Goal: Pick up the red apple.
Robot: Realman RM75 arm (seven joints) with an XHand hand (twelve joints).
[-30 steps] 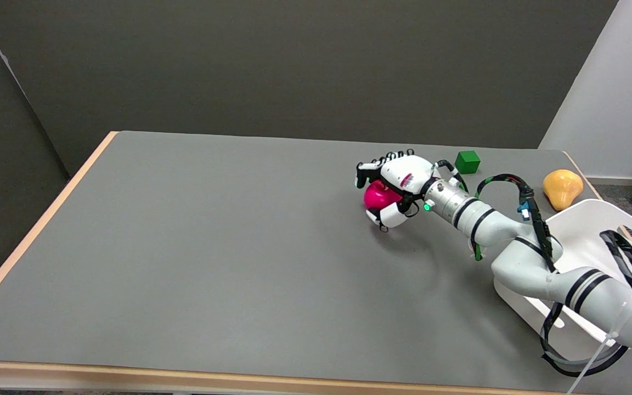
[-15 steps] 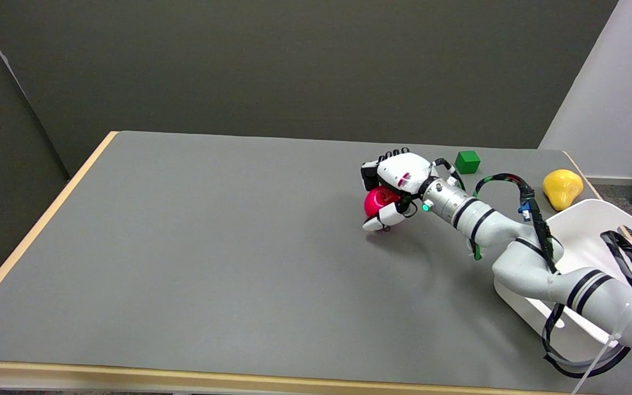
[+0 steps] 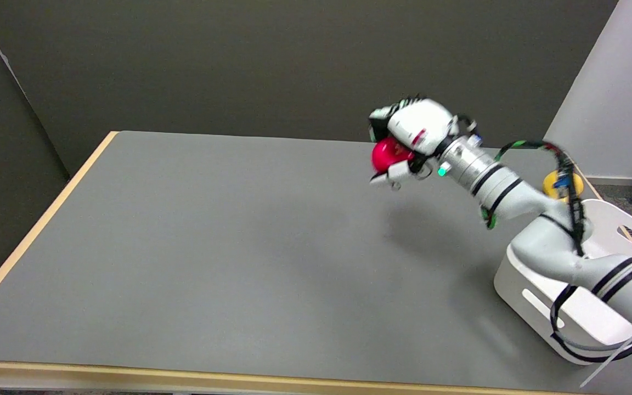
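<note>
Right hand is gripping the red apple and holding it in the air above the grey table, fingers wrapping over the top, thumb lying beneath. White bin is sitting at the table's right edge; a yellow object is showing partly behind the arm's cable

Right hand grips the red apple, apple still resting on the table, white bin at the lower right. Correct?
Not quite: the head view shows the right hand holding the red apple in the air above the table, not resting on it. The white bin sits lower right.
</note>
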